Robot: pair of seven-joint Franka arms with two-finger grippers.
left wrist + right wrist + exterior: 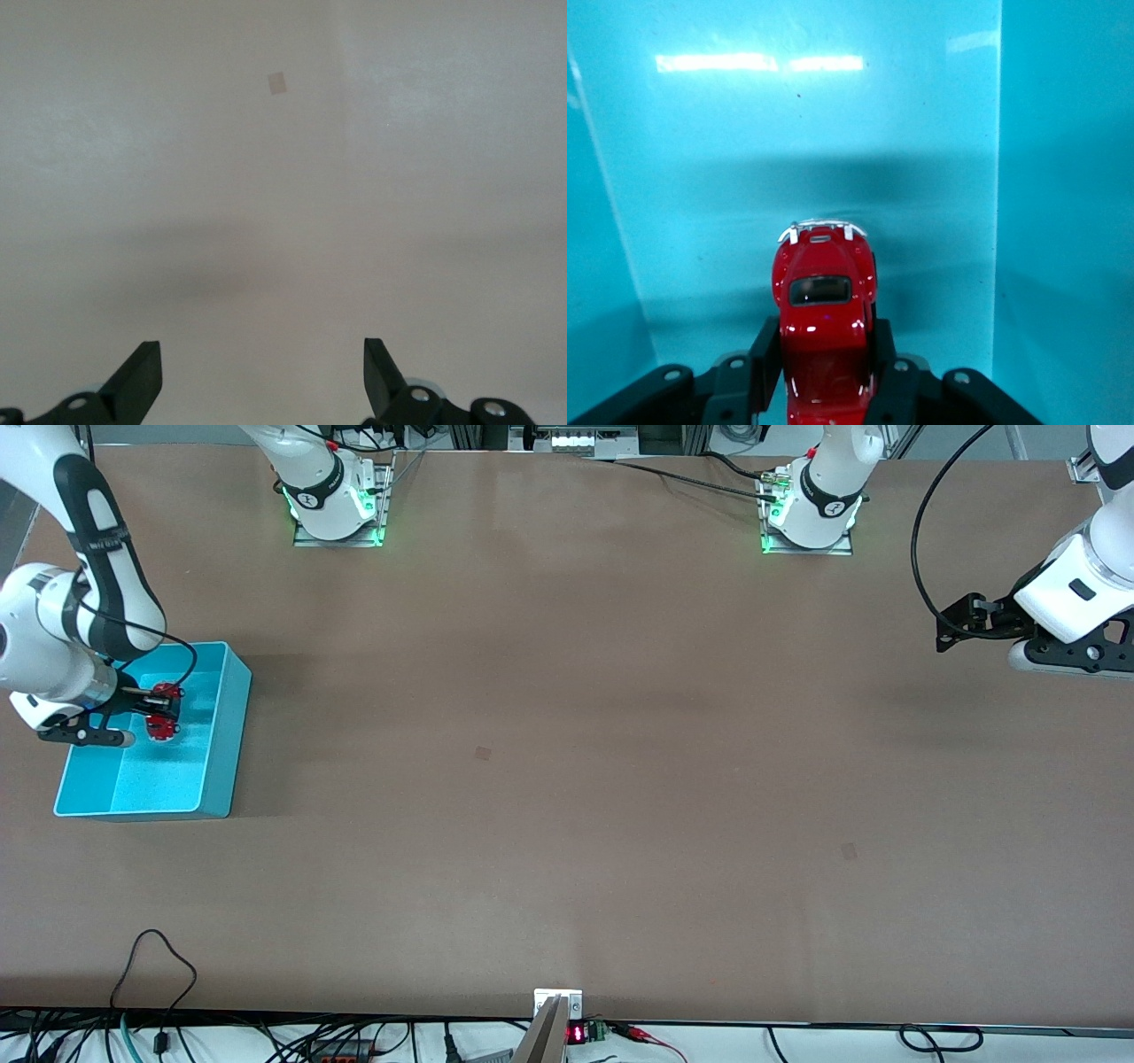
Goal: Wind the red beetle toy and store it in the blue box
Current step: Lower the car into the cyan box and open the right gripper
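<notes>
Readable text: none. Red display (577,1034) at the table edge nearest the front camera: digits lit, illegible. Lettering on the right arm's black band (97,538): too small to read.

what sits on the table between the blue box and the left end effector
Nothing stands there: the front view shows only bare brown table between the blue box and the open left end effector, apart from a small faint mark.
</notes>
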